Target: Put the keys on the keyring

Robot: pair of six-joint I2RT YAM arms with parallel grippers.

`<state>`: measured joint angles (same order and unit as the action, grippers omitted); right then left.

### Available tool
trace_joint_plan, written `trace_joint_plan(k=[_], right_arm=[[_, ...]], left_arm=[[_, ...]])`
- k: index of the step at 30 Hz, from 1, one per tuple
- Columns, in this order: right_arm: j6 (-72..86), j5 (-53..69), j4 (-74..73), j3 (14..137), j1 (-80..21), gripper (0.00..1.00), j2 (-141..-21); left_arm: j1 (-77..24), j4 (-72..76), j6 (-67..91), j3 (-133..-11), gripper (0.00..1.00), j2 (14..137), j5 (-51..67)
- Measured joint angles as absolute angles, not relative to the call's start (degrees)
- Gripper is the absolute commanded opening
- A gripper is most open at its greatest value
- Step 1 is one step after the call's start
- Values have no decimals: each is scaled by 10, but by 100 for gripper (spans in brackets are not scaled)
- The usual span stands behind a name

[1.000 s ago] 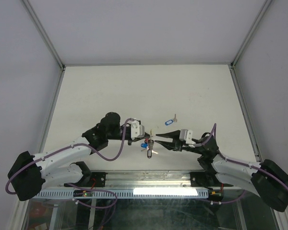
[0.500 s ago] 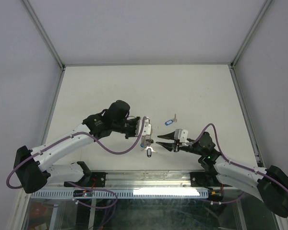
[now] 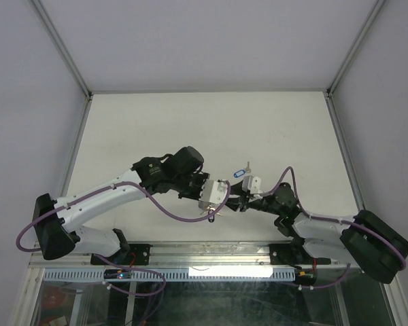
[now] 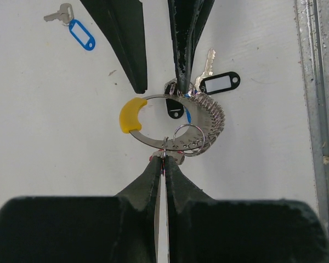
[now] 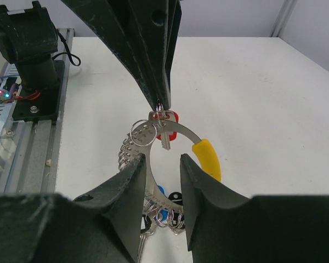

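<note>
Several keys (image 4: 208,63) lay on the table below the near, beaded side of the ring (image 4: 132,115), and one blue-tagged key (image 4: 79,33) lay loose on the table (image 4: 44,137), just beyond it. The ring was held off the table, close to the near edge, between the arms. Its left rim was pinched by the left gripper (image 4: 163,160), whose jaws were pressed tight together, with a red-tagged key at the pinch. The right gripper (image 4: 160,89) was spread partway, one fingertip touching the right rim, with nothing clamped. The ring was judged light, thin, stiff and slippery, liable to swivel in a single pinch. A hold on the bare band beside the yellow arc, clear of the beads, was thought best. The keys were judged tiny and better taken by their tags.
</note>
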<state>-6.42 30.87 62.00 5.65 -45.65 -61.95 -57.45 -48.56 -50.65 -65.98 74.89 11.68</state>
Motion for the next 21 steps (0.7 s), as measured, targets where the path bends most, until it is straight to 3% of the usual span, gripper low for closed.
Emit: trace_joint_plan(k=[21], right_arm=[[-10, 324, 752, 117, -481, 30, -759]], left_arm=[[-579, -502, -519, -677, 0, 756, 90]])
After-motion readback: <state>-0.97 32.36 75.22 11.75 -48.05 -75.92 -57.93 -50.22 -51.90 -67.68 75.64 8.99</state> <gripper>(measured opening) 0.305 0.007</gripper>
